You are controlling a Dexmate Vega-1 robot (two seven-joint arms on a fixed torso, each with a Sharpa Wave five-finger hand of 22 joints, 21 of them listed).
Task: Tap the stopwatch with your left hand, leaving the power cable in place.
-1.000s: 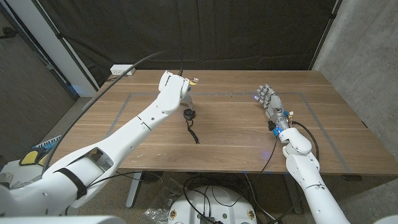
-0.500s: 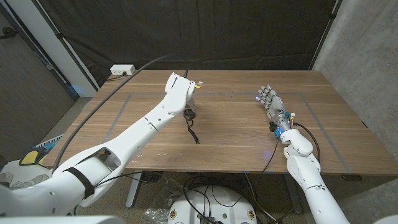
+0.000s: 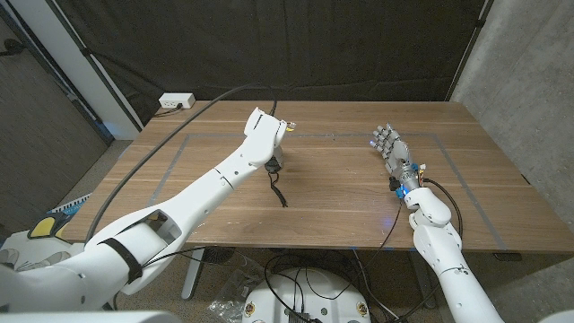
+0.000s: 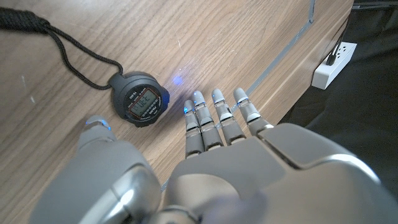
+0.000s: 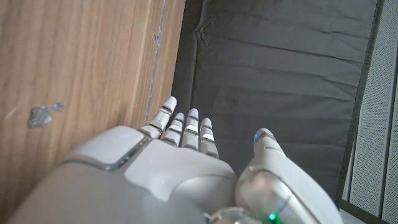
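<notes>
Sliding rightward since the earlier frames, the left hand (image 4: 211, 155) is now hovering over the stopwatch (image 4: 140, 104) at upper centre of the head view, fingers apart and grasping nothing; whether a fingertip is touching it is hard to tell. Its black lanyard (image 3: 279, 192) is trailing toward the table's (image 3: 341, 193) front edge. At right, the right hand (image 3: 388, 143) is waiting, fingers released and extended.
</notes>
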